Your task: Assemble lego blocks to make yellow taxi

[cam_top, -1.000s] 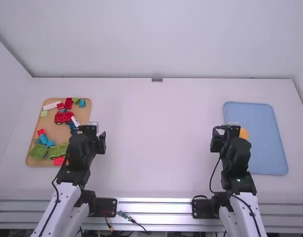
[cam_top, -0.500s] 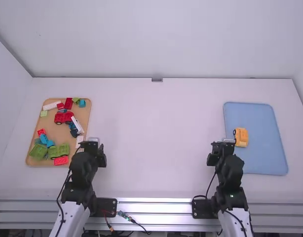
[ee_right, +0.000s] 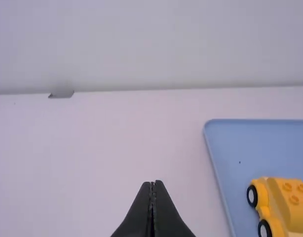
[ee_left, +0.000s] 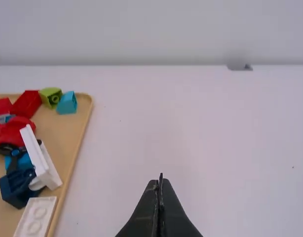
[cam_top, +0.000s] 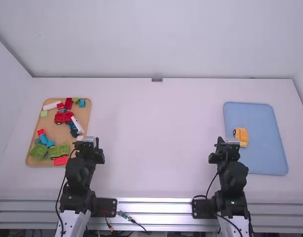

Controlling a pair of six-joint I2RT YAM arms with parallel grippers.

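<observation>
Left pincer [ee_left: 161, 180], right pincer [ee_right: 152, 183]: each pressed together, empty. Taxi [cam_top: 241, 135], frame right, looks finished; next, only rest.

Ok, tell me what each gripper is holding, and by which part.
Nothing is held: the left gripper and the right gripper are both shut, with no block between their fingers.
</observation>
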